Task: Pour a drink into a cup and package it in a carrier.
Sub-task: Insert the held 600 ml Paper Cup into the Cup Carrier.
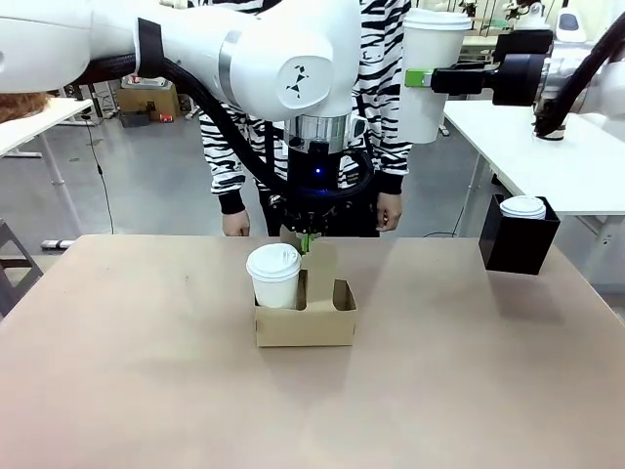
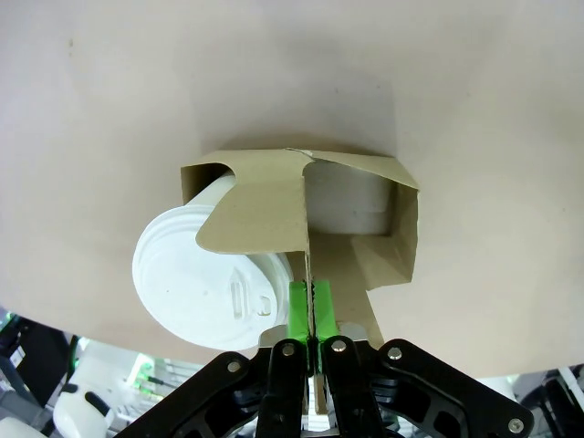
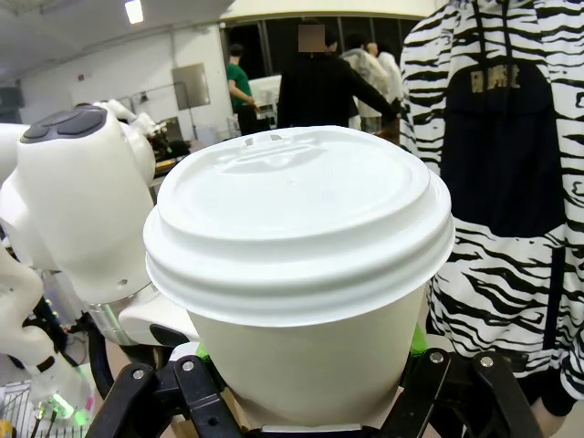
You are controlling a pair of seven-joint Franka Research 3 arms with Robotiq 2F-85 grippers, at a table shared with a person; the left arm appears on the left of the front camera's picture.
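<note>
Arm from the robot's left side bends down over the middle of the table (image 1: 117, 371). There the left gripper (image 1: 309, 241) is clenched on the upright centre handle (image 1: 321, 269) of the carrier (image 1: 305, 327), with the green pads pressed flat on either face of the cardboard. The carrier stands on the table with a lidded white cup (image 1: 274, 277) in its left slot, the lid rising above the carrier's walls. Behind the carrier a person in a zebra-striped top (image 1: 383, 98) stands at the far edge. Farther right, high above the table, the right gripper (image 1: 422, 78) grasps the tall white cup (image 1: 431, 49), which is upright and lidded. Below it, near the table's right edge, a black box (image 1: 518, 246) holds a short lidded cup (image 1: 523, 206).
</note>
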